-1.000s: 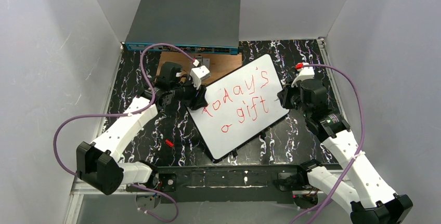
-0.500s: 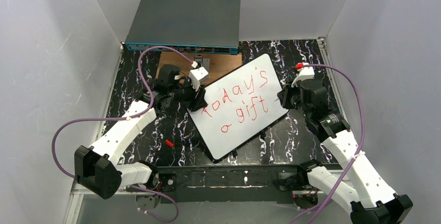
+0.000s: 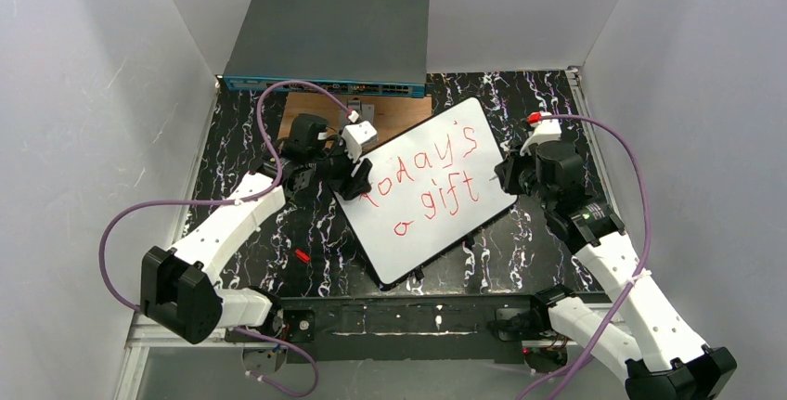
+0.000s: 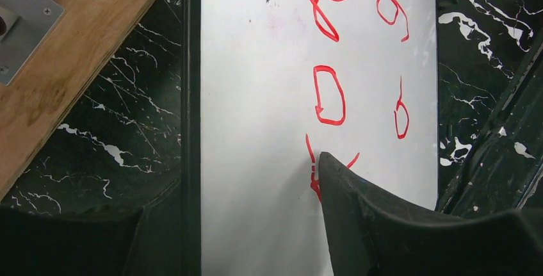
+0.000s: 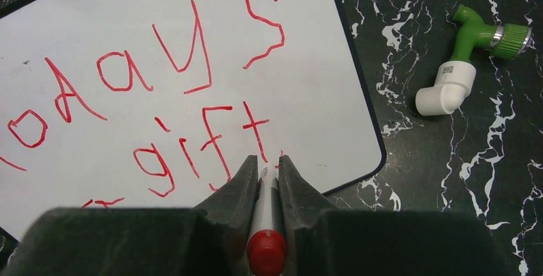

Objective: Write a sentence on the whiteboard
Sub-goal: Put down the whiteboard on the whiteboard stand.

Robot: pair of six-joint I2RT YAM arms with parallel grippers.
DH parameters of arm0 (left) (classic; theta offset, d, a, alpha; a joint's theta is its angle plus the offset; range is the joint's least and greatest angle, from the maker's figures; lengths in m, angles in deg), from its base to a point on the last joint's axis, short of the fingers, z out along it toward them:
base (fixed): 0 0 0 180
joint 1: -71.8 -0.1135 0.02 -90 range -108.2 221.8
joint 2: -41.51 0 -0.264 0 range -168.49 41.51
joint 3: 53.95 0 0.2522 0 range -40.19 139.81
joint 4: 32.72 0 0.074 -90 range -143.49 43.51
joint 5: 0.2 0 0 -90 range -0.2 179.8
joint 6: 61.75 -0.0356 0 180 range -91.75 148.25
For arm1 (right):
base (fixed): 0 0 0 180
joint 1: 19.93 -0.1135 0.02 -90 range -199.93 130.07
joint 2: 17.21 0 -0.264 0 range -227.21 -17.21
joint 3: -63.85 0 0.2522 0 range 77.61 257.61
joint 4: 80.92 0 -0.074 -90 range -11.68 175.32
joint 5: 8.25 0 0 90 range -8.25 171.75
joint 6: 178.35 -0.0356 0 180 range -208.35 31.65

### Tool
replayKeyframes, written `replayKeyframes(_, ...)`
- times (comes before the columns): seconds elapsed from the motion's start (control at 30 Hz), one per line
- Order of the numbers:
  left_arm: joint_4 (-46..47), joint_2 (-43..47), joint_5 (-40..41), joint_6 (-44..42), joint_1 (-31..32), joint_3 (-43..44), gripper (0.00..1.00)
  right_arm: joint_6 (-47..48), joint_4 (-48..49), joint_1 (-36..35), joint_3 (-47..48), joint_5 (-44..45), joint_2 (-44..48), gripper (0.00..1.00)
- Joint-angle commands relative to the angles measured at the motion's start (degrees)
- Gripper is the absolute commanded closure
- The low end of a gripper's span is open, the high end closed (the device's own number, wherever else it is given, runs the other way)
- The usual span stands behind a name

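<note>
- Between the two claws, the whiteboard [image 3: 432, 187] lies askew on the black marbled tabletop [image 5: 448, 193], red writing across it.
- At its edge, the left claw [image 3: 357, 177] stands apart, one finger over the white face and the other beyond the black rim.
- Opposite, the right claw [image 5: 264, 161] is clamped on a red-ended marker [image 5: 266, 250], beside "gift".
- Ahead-right of that claw lies a green-and-white fitting [image 5: 467, 64].
- Ahead-left of the left claw lies a wooden plate [image 4: 77, 64].

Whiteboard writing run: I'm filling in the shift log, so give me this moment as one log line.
left pincer: open over whiteboard edge | right pincer: shut on marker | board text: red "today's a gift"
</note>
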Motion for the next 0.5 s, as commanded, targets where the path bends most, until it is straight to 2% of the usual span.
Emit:
replayKeyframes(0.0, -5.0, -2.0, 8.3, -11.3, 1.0, -0.6, 0.44, 0.4, 2.5, 0.2, 0.8, 1.0, -0.2, 0.99)
replayKeyframes(0.2, -4.4, -1.9, 8.5, -11.2, 1.0, -0.2, 0.42, 0.4, 2.8, 0.2, 0.8, 1.1, -0.7, 0.99)
replayKeyframes(0.33, -4.4, -1.9, 9.1, -10.8, 1.0, 0.6, 0.36, 0.3, 3.1, 0.2, 0.6, 0.9, -1.0, 0.99)
replayKeyframes(0.43, -4.4, -2.3, 8.7, -10.7, 1.0, 1.0, 0.35, 0.3, 3.3, 0.2, 0.5, 0.8, -1.2, 0.99)
replayKeyframes(0.47, -4.4, -2.4, 8.7, -10.7, 1.0, 0.9, 0.28, 0.3, 3.3, 0.2, 0.5, 0.9, -1.2, 0.99)
